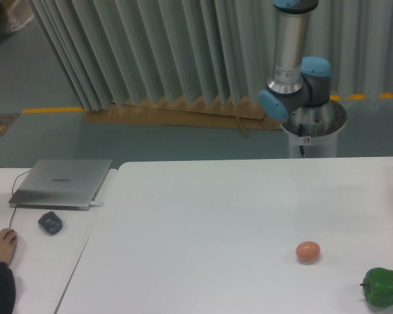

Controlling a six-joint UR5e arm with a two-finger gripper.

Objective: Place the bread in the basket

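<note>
Hand point(1, 243) of a person, lower left edge, resting beside a dark mouse point(50, 223). Laptop point(61, 183), closed, silver, on the side table. Main table point(203, 216), white. Arm point(293, 72), mine, upright behind the table's far edge, running out of the top of the picture; my gripper is out of view, so whether it is released or clenched I cannot tell. Egg-like ball point(308, 251), pinkish-tan, right of centre. Green pepper point(384, 286), lower right corner. Bread: not in view, nor the basket; its look, its location and a sound hold on it I cannot judge from here.
</note>
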